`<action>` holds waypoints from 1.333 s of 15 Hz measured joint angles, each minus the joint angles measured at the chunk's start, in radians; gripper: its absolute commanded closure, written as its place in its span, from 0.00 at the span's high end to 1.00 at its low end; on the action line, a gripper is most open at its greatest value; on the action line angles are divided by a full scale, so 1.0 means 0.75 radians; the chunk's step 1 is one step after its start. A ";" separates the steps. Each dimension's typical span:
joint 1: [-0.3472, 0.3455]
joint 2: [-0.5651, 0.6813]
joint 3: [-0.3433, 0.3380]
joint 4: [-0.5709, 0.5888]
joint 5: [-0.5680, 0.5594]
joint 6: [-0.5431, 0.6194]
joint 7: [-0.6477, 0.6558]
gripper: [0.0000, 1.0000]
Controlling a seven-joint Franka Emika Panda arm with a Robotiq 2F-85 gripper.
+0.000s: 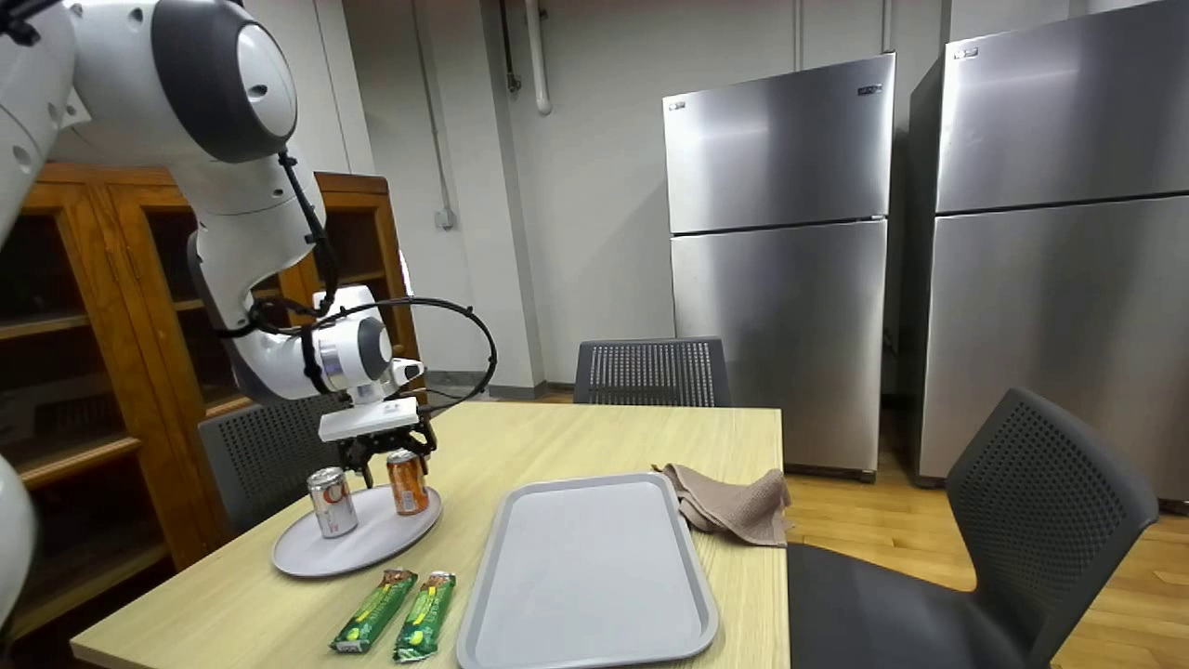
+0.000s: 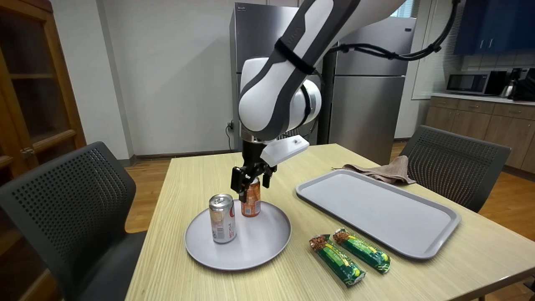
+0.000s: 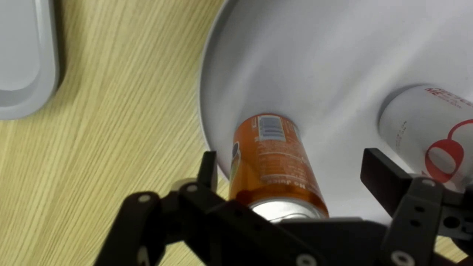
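Between the fingers point(image 3: 385, 181), orange can point(image 3: 275, 159)

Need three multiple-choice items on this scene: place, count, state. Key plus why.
1. Where does the orange can stand?
A) On the tray
B) On the round plate
C) On a chair

2. How many green packets lie on the table?
A) One
B) Four
C) Two

3. How does the gripper stand?
A) Open
B) Shut on the silver can
C) Shut on nothing

1 B: both exterior views show its base there.
2 C: both exterior views show two.
3 A: the wrist view shows its fingers wide apart.
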 measured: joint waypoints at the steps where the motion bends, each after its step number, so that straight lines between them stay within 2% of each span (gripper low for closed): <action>1: 0.001 0.015 0.000 0.024 0.000 -0.007 0.000 1.00; 3: 0.006 0.044 -0.001 0.069 0.000 -0.019 0.000 1.00; 4: 0.008 0.056 -0.001 0.088 0.000 -0.025 -0.001 0.75; 5: 0.011 0.066 -0.001 0.105 0.000 -0.031 -0.001 0.74; 6: 0.013 0.073 -0.001 0.119 0.000 -0.035 -0.004 0.68; 8: 0.013 0.083 -0.001 0.138 0.000 -0.040 -0.011 0.49; 10: 0.013 0.087 -0.005 0.147 0.000 -0.041 -0.014 0.38; 20: -0.023 0.042 -0.008 0.144 0.011 -0.031 -0.035 0.38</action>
